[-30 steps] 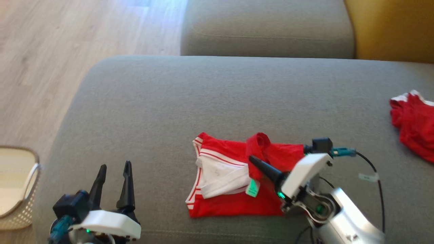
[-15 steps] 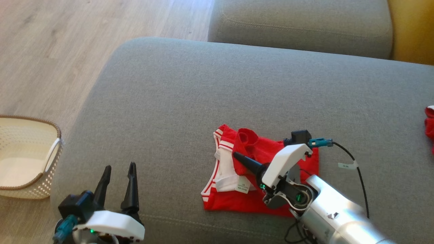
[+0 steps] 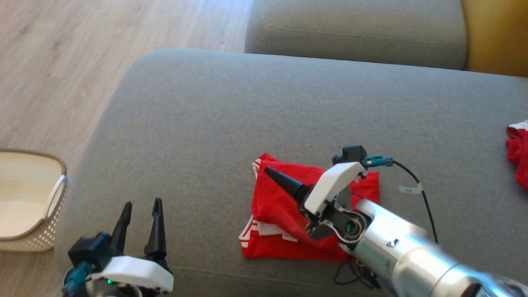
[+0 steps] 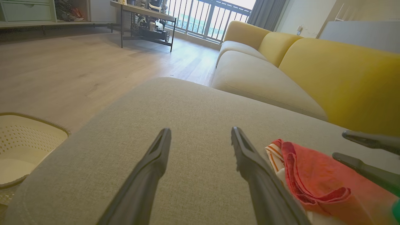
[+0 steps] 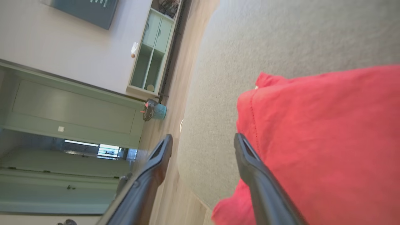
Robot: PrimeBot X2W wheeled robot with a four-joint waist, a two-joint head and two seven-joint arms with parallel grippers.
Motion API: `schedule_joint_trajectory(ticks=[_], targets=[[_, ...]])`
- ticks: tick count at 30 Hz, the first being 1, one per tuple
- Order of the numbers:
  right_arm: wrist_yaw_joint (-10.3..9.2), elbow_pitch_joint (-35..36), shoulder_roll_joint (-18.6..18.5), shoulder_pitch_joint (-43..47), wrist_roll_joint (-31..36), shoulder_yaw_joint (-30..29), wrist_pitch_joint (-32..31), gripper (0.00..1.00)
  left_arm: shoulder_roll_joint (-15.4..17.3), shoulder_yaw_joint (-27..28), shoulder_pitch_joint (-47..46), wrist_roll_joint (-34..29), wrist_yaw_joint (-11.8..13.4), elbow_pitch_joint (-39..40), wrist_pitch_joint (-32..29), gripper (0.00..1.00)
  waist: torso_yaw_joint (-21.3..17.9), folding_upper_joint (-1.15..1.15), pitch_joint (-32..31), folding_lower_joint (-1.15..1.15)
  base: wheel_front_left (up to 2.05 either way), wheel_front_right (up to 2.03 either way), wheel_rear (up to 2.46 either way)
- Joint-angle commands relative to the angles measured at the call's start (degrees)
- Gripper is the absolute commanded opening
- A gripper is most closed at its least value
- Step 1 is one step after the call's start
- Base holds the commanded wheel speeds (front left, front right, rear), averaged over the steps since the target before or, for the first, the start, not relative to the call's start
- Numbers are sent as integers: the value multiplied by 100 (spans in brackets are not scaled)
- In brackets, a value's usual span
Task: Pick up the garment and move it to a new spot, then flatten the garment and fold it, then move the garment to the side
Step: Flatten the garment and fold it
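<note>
A pale wooden floor [image 3: 62, 62] lies beside a grey sofa [image 3: 247, 115] with yellow backrests [image 4: 343, 72]; daylight enters through a railed window [image 4: 206, 22].

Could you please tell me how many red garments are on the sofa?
2. The folded garment lies near the front of the grey cushion; the other garment is at the head view's right edge, partly cut off.

Right part of red garment [image 3: 274, 202] hidden beneath right gripper [image 5: 203, 137] and its forearm [image 3: 396, 251]; second red cloth [image 3: 517, 156], well right of that gripper, cut by picture edge.
</note>
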State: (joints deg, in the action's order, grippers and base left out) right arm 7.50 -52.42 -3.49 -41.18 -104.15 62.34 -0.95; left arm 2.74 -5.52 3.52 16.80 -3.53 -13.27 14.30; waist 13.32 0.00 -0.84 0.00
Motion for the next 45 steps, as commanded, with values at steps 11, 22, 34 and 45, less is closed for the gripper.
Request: schedule_joint_trajectory(ticks=[11,22,34,45], targets=[[-1,-1132,-88,-938,-251,668,1044,100,14,282,-223,-40,-13,279,70,100,-527,0,-203,0,0,0,0],[-1,-1084,-1275,-1425,1857,222,1592,100,14,341,-335,48,110,659,70,100,-988,0,-106,0,0,0,0],[-1,2003,-1640,1596,6958,-4804,1594,100,14,276,-379,106,241,797,70,100,-1216,0,-13,0,0,0,0],[-1,4235,-153,3640,9214,-6364,1594,100,14,260,-286,19,197,651,70,100,-1173,0,11,0,0,0,0]])
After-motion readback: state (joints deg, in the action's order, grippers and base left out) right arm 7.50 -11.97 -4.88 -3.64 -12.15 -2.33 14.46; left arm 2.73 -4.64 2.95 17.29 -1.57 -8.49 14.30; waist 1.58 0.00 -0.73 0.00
